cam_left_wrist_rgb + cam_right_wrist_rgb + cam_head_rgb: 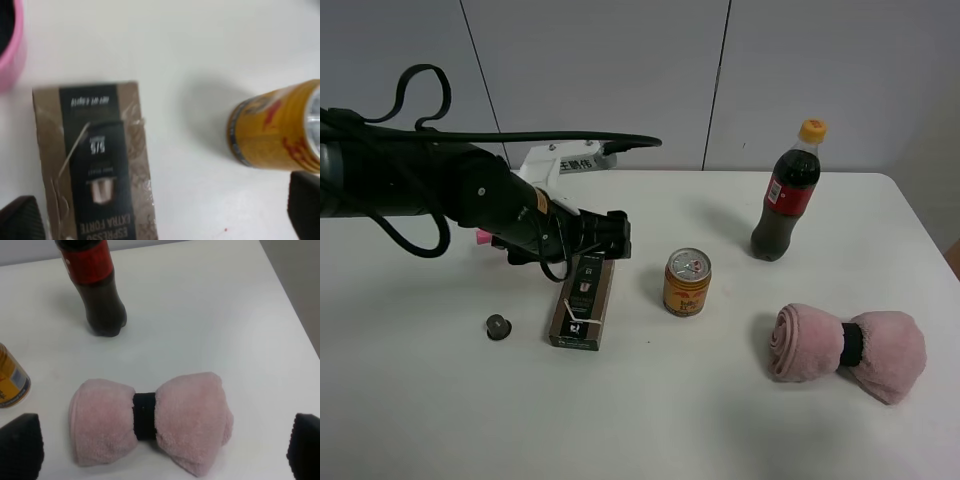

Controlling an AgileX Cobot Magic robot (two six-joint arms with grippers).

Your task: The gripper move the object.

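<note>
The object, a flat long dark brown box (582, 300) with tan edges and white print, lies on the white table left of the gold can. It also shows in the left wrist view (95, 160). My left gripper (607, 238) is open and empty, just above the box's far end. In the left wrist view the left gripper (162, 217) has one fingertip beside the box and the other near the can. My right gripper (162, 447) is open and empty over a pink towel roll. It is out of the exterior high view.
A gold-red drink can (687, 282) stands right of the box. A small dark round capsule (498, 326) lies to its left. A cola bottle (785, 205) stands at the back right, and a pink towel roll (847, 346) with a black band lies at the front right. A pink item (480, 238) sits under the left arm.
</note>
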